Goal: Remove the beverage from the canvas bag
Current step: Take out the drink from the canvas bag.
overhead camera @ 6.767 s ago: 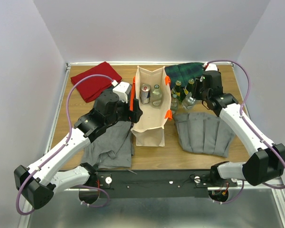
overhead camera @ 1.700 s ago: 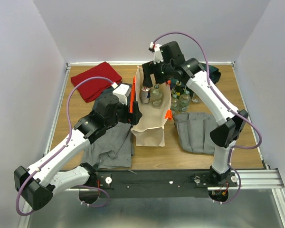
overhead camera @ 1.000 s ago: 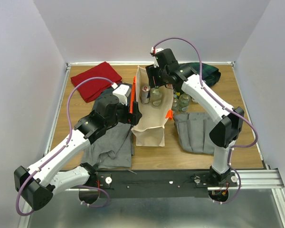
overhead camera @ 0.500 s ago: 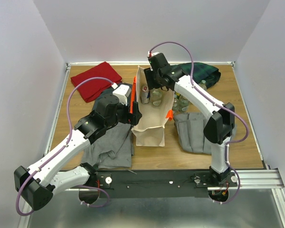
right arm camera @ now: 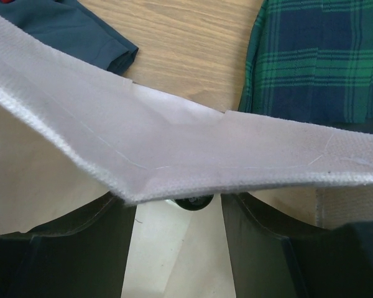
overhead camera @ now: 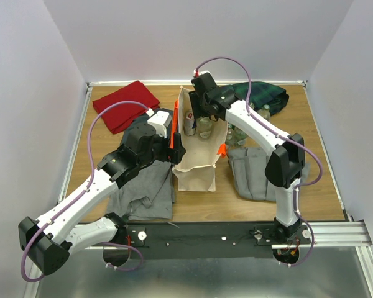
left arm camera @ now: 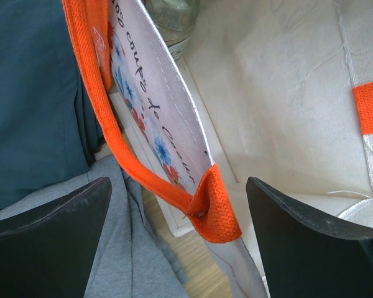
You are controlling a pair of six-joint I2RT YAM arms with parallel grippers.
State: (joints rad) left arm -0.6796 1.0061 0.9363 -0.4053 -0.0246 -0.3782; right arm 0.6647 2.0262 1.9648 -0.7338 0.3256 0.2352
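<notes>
- Reaching over the canvas bag (overhead camera: 196, 162), our right gripper (overhead camera: 198, 110) has swung in from the bottles outside; jaws apart, both inside the far rim.
- Can (overhead camera: 189, 122) & glass bottle (overhead camera: 204, 125) sit just below it, inside bag.
- Left gripper (left arm camera: 177, 205) spread around orange handle (left arm camera: 168, 189), not clamped; grab comes next, we reckon.

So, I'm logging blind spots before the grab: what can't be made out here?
- Right pincer, right wrist view: the canvas bag rim hides its fingertips and target.
- Same pincer, top view: arm covers it.
- Drinks in the bag, top view: partly hidden by the right arm.
- Left pincer: finger bases cut off by the frame.
</notes>
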